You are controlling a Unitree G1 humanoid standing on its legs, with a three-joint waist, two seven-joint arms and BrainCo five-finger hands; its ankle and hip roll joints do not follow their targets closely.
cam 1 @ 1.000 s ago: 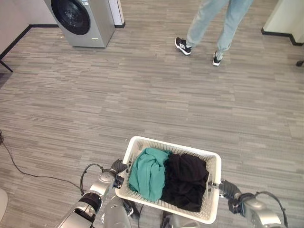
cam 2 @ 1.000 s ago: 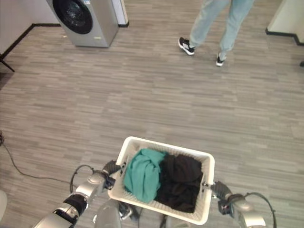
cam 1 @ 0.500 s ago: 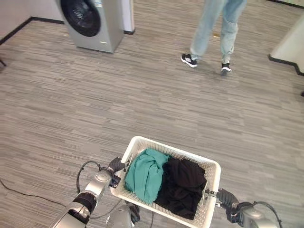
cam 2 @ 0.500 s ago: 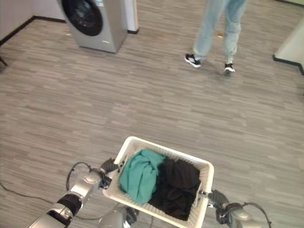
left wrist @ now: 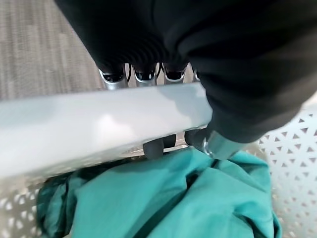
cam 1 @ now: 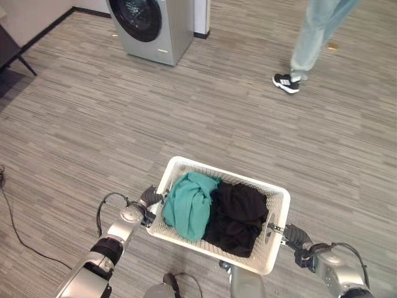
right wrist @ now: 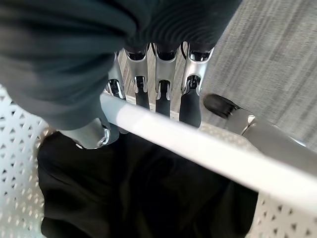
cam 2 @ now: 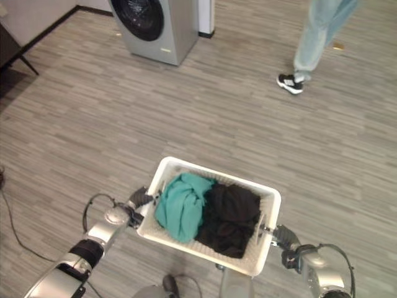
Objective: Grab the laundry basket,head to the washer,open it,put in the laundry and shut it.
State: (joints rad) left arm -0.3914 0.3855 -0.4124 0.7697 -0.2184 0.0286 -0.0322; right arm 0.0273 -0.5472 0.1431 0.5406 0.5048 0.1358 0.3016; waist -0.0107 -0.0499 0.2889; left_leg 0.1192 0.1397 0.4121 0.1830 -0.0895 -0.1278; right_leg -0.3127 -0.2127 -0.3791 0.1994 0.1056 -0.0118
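Observation:
I carry a white laundry basket (cam 1: 276,195) in front of me, above the floor. Inside lie a teal garment (cam 1: 189,202) on the left and a black garment (cam 1: 239,214) on the right. My left hand (cam 1: 149,197) grips the basket's left rim, its fingers (left wrist: 153,147) curled over the white edge (left wrist: 94,129). At the other end my right hand (cam 1: 291,237) clasps the right rim, its fingers (right wrist: 163,94) hooked round the bar (right wrist: 198,151). The silver washer (cam 1: 155,25) with its dark round door stands at the far left, door closed.
A person's legs in light jeans and a dark trainer (cam 1: 286,81) stand at the far right. A dark table leg (cam 1: 18,53) shows at the left edge. Grey wood-look floor (cam 1: 205,112) lies open between me and the washer.
The camera has moved: the washer now sits closer to the centre and the person further right. Both hands keep hold of the basket.

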